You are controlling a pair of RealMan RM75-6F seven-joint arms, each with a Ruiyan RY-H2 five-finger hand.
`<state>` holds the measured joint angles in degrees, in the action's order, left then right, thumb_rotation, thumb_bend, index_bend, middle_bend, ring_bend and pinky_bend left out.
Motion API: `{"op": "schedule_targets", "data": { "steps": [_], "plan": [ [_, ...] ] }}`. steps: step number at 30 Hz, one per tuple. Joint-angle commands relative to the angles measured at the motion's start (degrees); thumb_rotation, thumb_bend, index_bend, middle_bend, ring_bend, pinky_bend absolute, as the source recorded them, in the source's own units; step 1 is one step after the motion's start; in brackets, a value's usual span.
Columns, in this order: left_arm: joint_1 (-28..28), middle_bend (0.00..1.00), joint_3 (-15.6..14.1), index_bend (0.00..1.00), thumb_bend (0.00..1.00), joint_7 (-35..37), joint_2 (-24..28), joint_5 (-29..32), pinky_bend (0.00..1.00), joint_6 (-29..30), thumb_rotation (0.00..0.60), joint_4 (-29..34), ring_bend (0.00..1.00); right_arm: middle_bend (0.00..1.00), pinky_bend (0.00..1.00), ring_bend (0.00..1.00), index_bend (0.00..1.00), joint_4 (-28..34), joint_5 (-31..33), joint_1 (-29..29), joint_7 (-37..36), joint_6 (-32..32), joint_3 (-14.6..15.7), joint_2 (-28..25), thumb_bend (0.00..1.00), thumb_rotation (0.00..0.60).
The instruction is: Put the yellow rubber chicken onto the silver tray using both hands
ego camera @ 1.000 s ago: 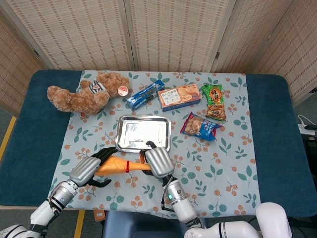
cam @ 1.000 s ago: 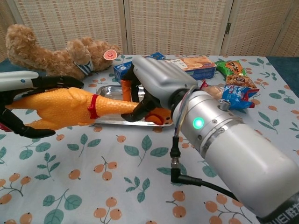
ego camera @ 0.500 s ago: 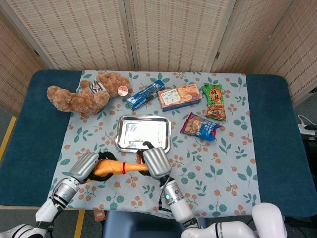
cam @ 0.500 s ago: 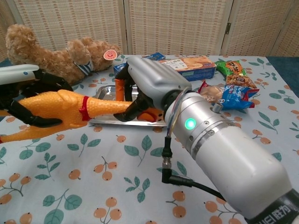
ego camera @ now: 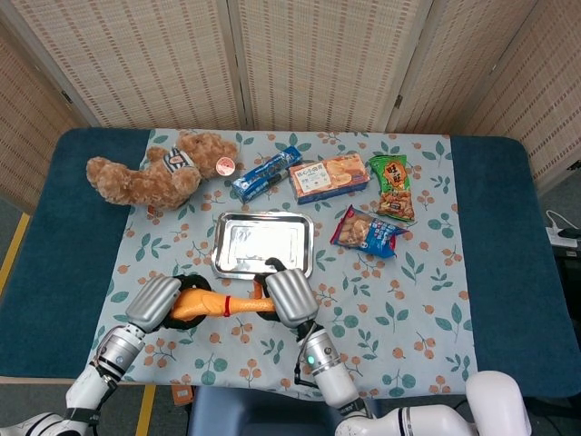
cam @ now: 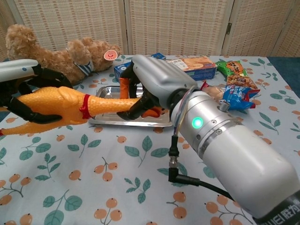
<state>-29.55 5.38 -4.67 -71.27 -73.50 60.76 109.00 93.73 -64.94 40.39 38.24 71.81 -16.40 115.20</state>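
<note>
Both hands grip the yellow rubber chicken [cam: 65, 105]: the left hand [cam: 21, 86] wraps its body, the right hand [cam: 157, 82] clasps its neck and head end. Held level above the floral desk [cam: 117, 173], the chicken sits just before the near edge of the silver tray [ego camera: 263, 243].
</note>
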Motion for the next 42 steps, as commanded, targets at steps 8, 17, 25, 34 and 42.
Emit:
{"op": "schedule_targets", "data": {
  "steps": [8, 17, 25, 34, 42],
  "plan": [
    [-0.87, 0.52, -1.02, 0.39, 0.47, 3.89, 2.11, -0.97, 0.68, -3.76, 0.6, 1.79, 0.5, 0.64, 0.74, 0.73, 0.89, 0.16, -0.29, 0.03, -0.55, 0.19, -0.08, -0.28, 0.24, 0.6],
    [-5.19, 0.0, -1.71, 0.0, 0.28, 12.92, 8.27, -0.4, 0.13, -15.8, 0.6, 2.98, 0.0, 0.64, 0.74, 0.73, 0.89, 0.1, -0.75, 0.13, -0.47, 0.6, -0.09, -0.45, 0.24, 0.6],
    [-5.92, 0.0, -1.86, 0.0, 0.28, 13.52, 8.64, -0.6, 0.14, -16.48, 0.6, 2.15, 0.0, 0.64, 0.74, 0.73, 0.89, 0.28, -0.93, 0.07, -1.34, 0.57, -0.16, -0.69, 0.24, 0.6],
    [-3.9, 0.53, -0.48, 0.56, 0.37, 8.74, 4.64, 4.73, 0.68, -8.64, 0.6, 2.27, 0.47, 0.64, 0.74, 0.73, 0.89, 0.57, -1.0, 0.01, -1.39, 0.7, -0.12, -1.0, 0.24, 0.6],
    [-2.19, 0.89, 0.57, 0.91, 0.69, 6.99, 2.27, 5.74, 1.0, -3.25, 0.6, 3.07, 0.77, 0.64, 0.74, 0.73, 0.89, 0.6, -0.57, 0.01, -0.98, 0.79, -0.17, -1.12, 0.24, 0.6]
  ]
}}
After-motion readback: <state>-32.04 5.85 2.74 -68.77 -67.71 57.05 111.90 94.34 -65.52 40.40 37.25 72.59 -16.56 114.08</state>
